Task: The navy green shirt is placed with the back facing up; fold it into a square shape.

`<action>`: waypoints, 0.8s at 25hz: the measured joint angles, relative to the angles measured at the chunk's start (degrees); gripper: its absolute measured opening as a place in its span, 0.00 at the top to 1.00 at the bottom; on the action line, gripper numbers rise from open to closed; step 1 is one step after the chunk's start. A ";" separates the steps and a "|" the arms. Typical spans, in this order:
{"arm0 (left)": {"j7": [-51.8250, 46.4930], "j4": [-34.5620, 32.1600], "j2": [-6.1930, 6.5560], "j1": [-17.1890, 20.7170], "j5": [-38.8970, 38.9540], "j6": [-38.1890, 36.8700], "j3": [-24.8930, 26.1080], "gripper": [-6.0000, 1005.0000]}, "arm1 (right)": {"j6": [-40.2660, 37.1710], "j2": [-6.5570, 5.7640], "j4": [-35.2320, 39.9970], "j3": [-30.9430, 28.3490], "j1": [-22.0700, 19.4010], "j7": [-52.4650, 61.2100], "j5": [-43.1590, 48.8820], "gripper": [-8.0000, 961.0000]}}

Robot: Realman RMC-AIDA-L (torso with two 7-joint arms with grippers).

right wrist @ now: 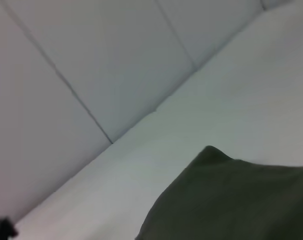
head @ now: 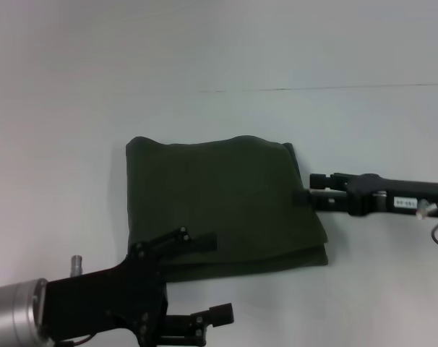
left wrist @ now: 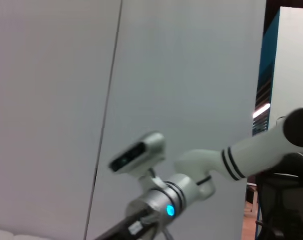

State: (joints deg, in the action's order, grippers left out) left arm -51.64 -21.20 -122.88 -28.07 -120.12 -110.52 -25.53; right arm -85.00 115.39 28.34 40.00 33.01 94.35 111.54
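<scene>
Now folded navy green shirt (head: 222, 206) on white table (head: 96, 108), right claw (head: 310, 196) open above its right edge, left claw (head: 208, 278) spread apart at its near-left corner.

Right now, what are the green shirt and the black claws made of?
The navy green shirt looks like soft, matte cloth: no shine, rounded folded edges, layers sagging at one corner. The left claw, at the shirt's near edge, and the right claw, at its side, look like hard black plastic or painted metal, stiff and straight-edged.

Robot lab or test booth, plain white table (head: 96, 108), white panel walls (left wrist: 191, 75), bare surroundings
</scene>
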 joint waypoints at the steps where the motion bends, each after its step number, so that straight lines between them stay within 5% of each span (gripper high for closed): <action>1: -0.45 -0.02 0.17 0.00 0.08 -0.06 -0.01 0.07 | -0.63 0.46 0.97 -0.05 -1.02 -2.88 -0.29 0.05; 7: -1.96 -0.14 0.36 0.26 0.32 -0.82 0.45 0.07 | -4.06 2.01 5.66 -0.71 -5.61 -12.81 -1.31 0.05; 20: -2.78 -0.44 0.23 -0.23 0.45 -0.79 0.32 0.07 | -6.17 -0.32 5.86 -2.41 -6.92 -11.48 -0.87 0.05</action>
State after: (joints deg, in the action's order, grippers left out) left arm -54.42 -21.65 -122.65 -28.29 -119.67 -111.31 -25.21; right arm -91.17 115.07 34.20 37.59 26.09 82.87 110.68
